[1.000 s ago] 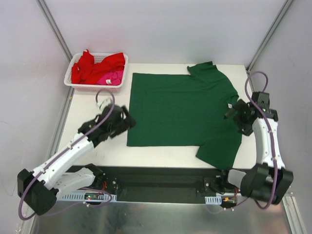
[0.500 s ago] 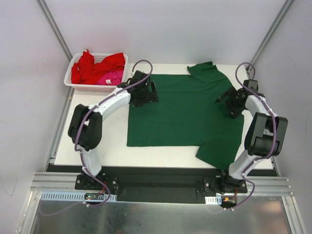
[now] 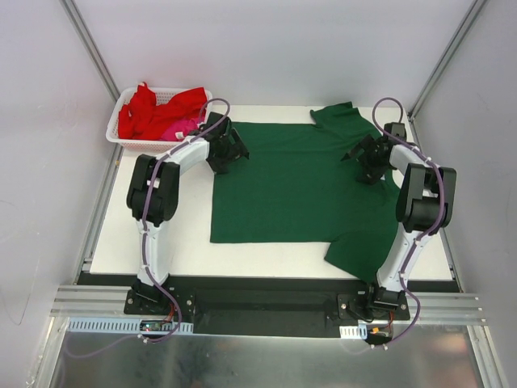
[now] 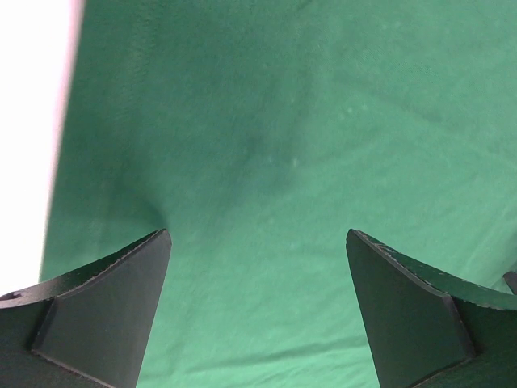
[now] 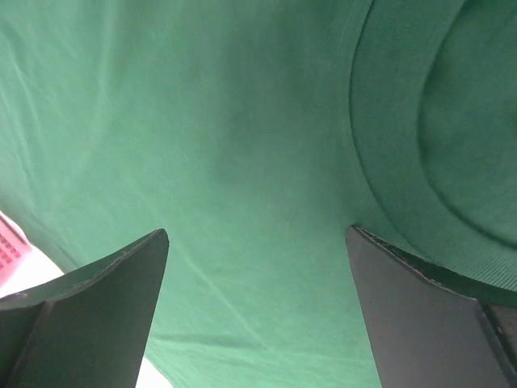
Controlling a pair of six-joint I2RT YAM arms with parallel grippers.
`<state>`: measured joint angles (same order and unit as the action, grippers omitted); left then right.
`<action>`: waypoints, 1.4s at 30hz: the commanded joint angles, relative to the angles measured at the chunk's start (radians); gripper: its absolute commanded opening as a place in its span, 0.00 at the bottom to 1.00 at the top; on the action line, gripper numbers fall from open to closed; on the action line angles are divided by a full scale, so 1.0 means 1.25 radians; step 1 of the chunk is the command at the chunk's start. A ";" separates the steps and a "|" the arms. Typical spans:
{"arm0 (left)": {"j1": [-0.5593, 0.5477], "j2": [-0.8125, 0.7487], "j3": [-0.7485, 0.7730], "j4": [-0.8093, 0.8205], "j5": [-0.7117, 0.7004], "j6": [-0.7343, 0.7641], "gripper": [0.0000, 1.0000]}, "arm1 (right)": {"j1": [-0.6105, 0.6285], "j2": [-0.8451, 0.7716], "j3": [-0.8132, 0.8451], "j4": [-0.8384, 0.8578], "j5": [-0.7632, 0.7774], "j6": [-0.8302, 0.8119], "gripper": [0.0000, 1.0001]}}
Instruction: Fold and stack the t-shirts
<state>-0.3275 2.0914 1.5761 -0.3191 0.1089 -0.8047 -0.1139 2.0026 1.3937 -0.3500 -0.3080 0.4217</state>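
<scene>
- Both arms have swung forward: left hand (image 3: 232, 153) and right hand (image 3: 361, 160) hang wide open, holding nothing.
- Flat on the white desk (image 3: 178, 242) lies the dark green cotton t-shirt (image 3: 299, 190), hem under left, collar under right.

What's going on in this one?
Two robot arms are working on a dark green t-shirt that lies spread out, not yet folded, on the white table. The left gripper is poised over its far left corner and the right gripper over the collar area on the right. Both are open and hold nothing. A red t-shirt and a magenta-pink t-shirt sit crumpled in the white mesh basket at the far left.
</scene>
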 commanded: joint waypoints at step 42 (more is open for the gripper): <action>0.047 0.153 0.236 0.022 -0.016 0.079 0.90 | -0.006 0.121 0.228 -0.001 -0.023 0.021 0.96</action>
<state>-0.2802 2.3127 1.8427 -0.2329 0.1219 -0.7731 -0.1173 2.1708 1.6337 -0.3344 -0.3241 0.4629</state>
